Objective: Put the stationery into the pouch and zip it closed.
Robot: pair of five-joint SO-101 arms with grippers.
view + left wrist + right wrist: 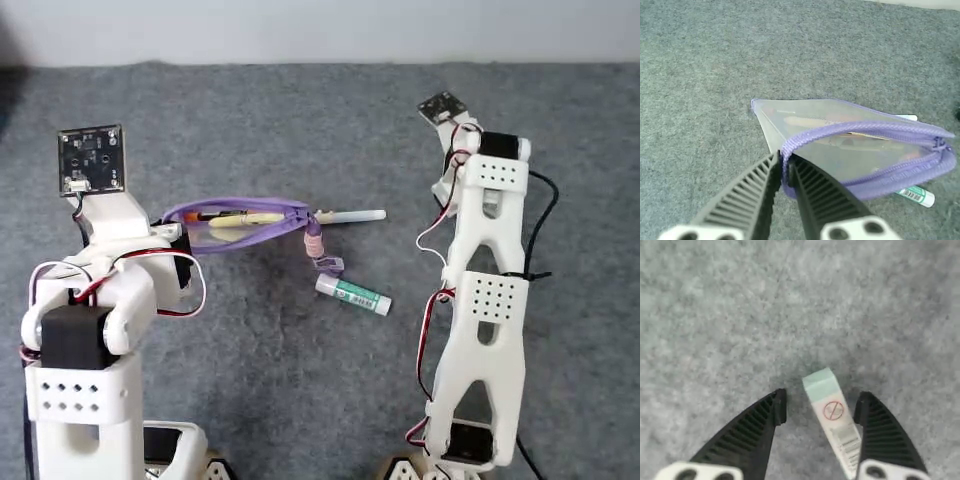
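Pouch [850,150] held unzipped above grey bench [300,120], left jaws clamping its purple zip edge, right jaws standing apart, straddling tube [832,420].

In the high view the pouch [238,226] is held left of centre above the table [300,400], its left end pinched in the left gripper [784,159]. A pen [350,216] lies just right of it, and a glue stick [352,295] below right, apart.

Pouch [236,206], clear with purple zip: 1.
Items inside it: at least 2, an orange pen [215,215] and a yellow item [240,235]; full count unclear.
White pen [350,216] on desk: 1.
Green-labelled tube [352,295] on desk: 1.
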